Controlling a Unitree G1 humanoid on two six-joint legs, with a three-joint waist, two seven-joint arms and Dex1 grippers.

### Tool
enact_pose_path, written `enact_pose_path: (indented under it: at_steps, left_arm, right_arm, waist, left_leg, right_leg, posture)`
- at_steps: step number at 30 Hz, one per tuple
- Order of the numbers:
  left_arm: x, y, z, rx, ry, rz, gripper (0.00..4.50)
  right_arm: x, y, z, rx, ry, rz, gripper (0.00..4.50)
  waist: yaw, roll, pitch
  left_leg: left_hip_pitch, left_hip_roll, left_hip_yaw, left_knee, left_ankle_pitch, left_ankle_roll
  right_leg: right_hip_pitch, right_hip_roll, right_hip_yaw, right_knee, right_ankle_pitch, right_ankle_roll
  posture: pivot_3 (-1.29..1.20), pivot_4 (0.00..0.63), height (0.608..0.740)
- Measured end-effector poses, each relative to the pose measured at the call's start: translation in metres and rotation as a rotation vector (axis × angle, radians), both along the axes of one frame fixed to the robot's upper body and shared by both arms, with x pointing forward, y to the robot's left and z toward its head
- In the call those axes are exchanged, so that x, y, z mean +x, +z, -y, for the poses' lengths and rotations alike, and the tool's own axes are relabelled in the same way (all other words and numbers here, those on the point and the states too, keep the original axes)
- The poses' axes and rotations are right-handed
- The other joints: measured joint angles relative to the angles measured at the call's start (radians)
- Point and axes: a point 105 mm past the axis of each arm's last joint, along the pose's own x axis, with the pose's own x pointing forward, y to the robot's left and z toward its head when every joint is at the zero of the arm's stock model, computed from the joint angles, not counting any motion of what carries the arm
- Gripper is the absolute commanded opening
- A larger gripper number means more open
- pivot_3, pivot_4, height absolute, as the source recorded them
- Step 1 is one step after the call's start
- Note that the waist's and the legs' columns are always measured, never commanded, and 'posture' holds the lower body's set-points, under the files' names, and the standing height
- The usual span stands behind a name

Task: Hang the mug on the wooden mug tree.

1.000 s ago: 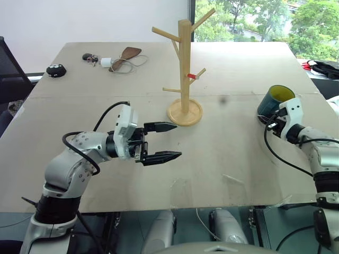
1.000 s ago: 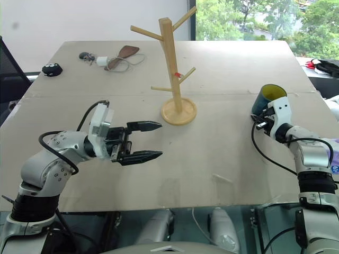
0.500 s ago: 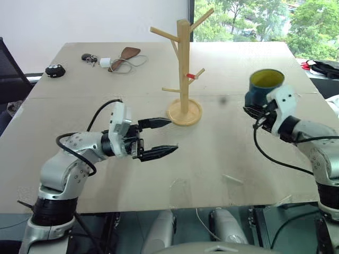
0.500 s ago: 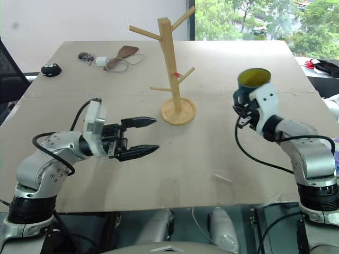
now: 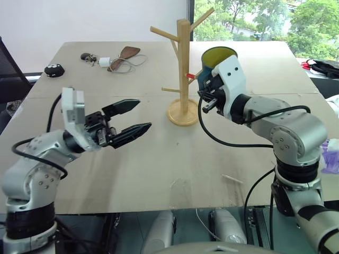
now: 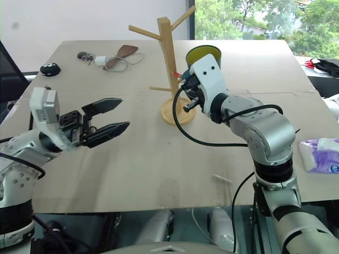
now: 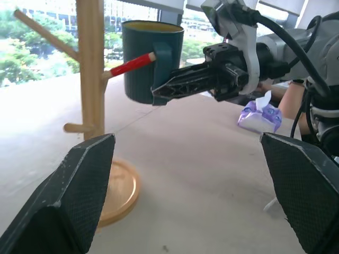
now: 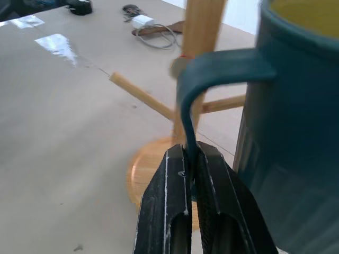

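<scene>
Right wrist view: ribbed black jaws pinch the glossy mug's [image 8: 296, 121] thin loop handle; left jaws apart.

Mug [image 5: 216, 66] just right of the wooden mug tree [image 5: 183, 74], above table [image 5: 159, 159].

Up top, the two head views look forward and down from the near edge of the table [image 5: 159, 174], both taking in the mug tree [image 5: 184, 74] toward the far edge. The left wrist view looks low across the table at the tree and mug [image 7: 151, 61], and the right wrist view sits tight on the mug's handle [image 8: 212, 79].
</scene>
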Motion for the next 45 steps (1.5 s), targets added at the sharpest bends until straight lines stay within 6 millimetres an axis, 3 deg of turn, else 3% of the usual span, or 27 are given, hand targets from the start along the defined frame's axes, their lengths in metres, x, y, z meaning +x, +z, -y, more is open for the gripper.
enact_pose_path:
  at_steps: [5, 12, 32, 45]
  left_arm:
    - [-0.011, -0.001, -0.007, -0.007, 0.006, 0.004, 4.50]
    - [-0.022, -0.005, -0.012, -0.020, -0.010, -0.009, 4.50]
    - [-0.016, -0.005, -0.014, -0.019, 0.013, 0.004, 4.50]
    - [-0.014, -0.010, -0.009, -0.010, -0.006, -0.014, 4.50]
  right_arm:
    - [0.001, -0.003, -0.001, -0.006, -0.010, -0.026, 0.10]
    - [-0.008, 0.008, -0.016, 0.020, 0.046, -0.002, 0.10]
    - [-0.026, 0.007, -0.012, 0.002, 0.063, -0.037, 0.10]
    - [-0.024, 0.010, -0.026, -0.005, 0.075, -0.080, 0.10]
  waist:
    - [0.000, 0.000, 0.000]
    - [0.001, 0.001, 0.000]
    - [-0.001, 0.001, 0.001]
    - [-0.002, 0.002, 0.001]
  left_leg:
    - [0.000, 0.000, 0.000, 0.000, -0.001, 0.001]
    - [0.001, 0.000, 0.000, -0.002, -0.001, 0.001]
    - [0.001, 0.000, 0.000, -0.003, -0.001, 0.001]
    - [0.002, 0.000, 0.000, -0.005, 0.000, 0.001]
  right_leg:
    - [0.000, 0.000, 0.000, 0.000, 0.000, 0.000]
    - [0.000, 0.000, 0.000, 0.000, 0.000, 0.000]
    - [0.000, 0.000, 0.000, 0.000, 0.000, 0.000]
    - [-0.001, 0.000, 0.000, 0.000, 0.000, 0.000]
  posture:
    - [0.00, 0.150, 0.740]
    - [0.00, 0.150, 0.740]
    - [0.00, 0.150, 0.740]
    - [0.00, 0.150, 0.740]
